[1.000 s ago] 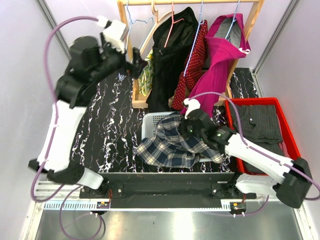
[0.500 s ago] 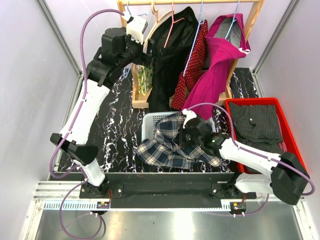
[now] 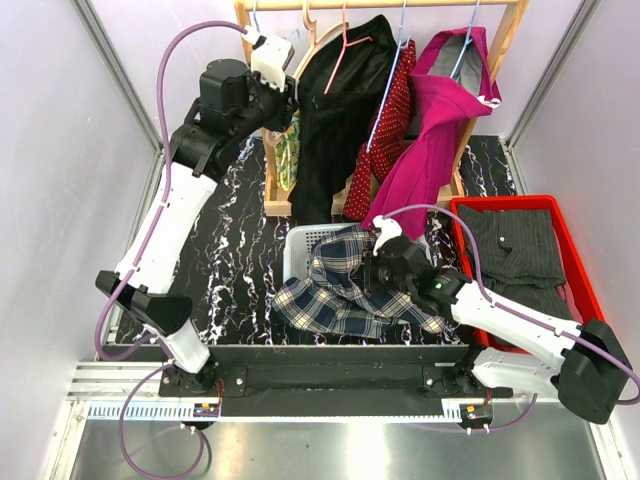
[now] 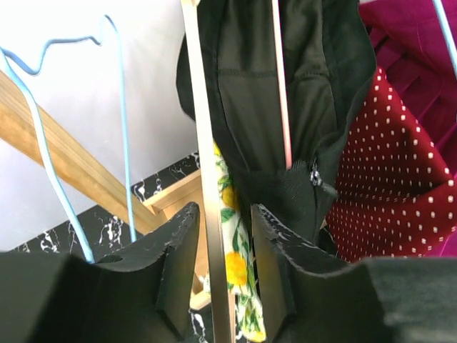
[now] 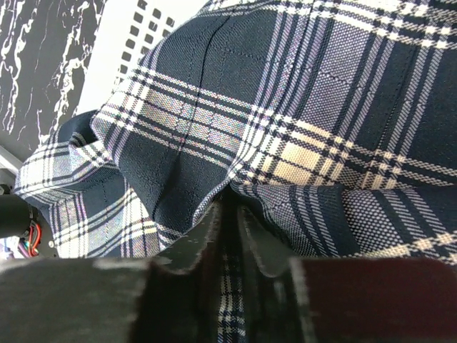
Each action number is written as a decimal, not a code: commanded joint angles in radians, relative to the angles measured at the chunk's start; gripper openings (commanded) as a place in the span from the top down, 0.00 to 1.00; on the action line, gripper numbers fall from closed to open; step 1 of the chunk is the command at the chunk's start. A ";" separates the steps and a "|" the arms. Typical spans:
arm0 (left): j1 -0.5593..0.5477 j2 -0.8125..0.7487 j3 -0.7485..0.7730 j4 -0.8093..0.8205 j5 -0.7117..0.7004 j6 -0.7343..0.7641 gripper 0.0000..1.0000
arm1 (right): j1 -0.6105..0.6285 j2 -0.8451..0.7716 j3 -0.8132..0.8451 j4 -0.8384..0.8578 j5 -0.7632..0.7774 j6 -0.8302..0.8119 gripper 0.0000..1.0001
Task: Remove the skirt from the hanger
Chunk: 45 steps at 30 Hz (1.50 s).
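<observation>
The dark blue and cream plaid skirt (image 3: 335,290) lies crumpled over the front of a white basket (image 3: 297,243). My right gripper (image 3: 380,268) is shut on a fold of the plaid skirt (image 5: 285,107), its fingertips (image 5: 214,221) pinching the cloth. My left gripper (image 3: 285,105) is raised at the left end of the clothes rack. Its jaws (image 4: 223,221) stand open on either side of a thin wooden bar (image 4: 207,143), with lemon-print fabric (image 4: 235,264) beside the bar. No hanger shows on the skirt.
The wooden rack (image 3: 380,5) carries a black garment (image 3: 335,120), a red polka-dot one (image 3: 385,130), a magenta one (image 3: 435,140) and an empty blue hanger (image 3: 270,40). A red bin (image 3: 578,265) with a dark striped garment (image 3: 515,245) stands at the right.
My left arm has shifted slightly at the rack, and its open jaws now straddle the wooden bar. My right gripper has stayed shut on the skirt, shifting slightly.
</observation>
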 commanded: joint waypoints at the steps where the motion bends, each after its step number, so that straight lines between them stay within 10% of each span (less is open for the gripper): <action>1: 0.000 -0.103 -0.045 0.055 0.022 0.021 0.26 | -0.002 -0.025 0.046 -0.017 0.034 -0.023 0.73; 5: 0.000 -0.140 -0.074 0.057 0.010 0.035 0.13 | -0.002 -0.018 0.047 -0.023 0.033 -0.025 0.67; 10: 0.002 -0.157 -0.102 0.066 -0.001 0.056 0.36 | -0.002 -0.023 0.049 -0.025 0.042 -0.025 0.66; 24: 0.002 -0.075 -0.074 0.054 0.008 0.062 0.42 | -0.002 -0.063 0.050 -0.049 0.072 -0.034 0.66; 28: 0.002 -0.039 -0.046 0.047 0.002 0.073 0.64 | -0.002 -0.077 0.049 -0.054 0.079 -0.037 0.67; 31: 0.002 0.016 0.006 0.005 -0.010 0.063 1.00 | -0.002 -0.091 0.050 -0.059 0.085 -0.037 0.67; 45: 0.002 -0.050 0.266 -0.078 -0.065 0.055 1.00 | -0.002 -0.118 0.052 -0.053 0.074 -0.037 0.69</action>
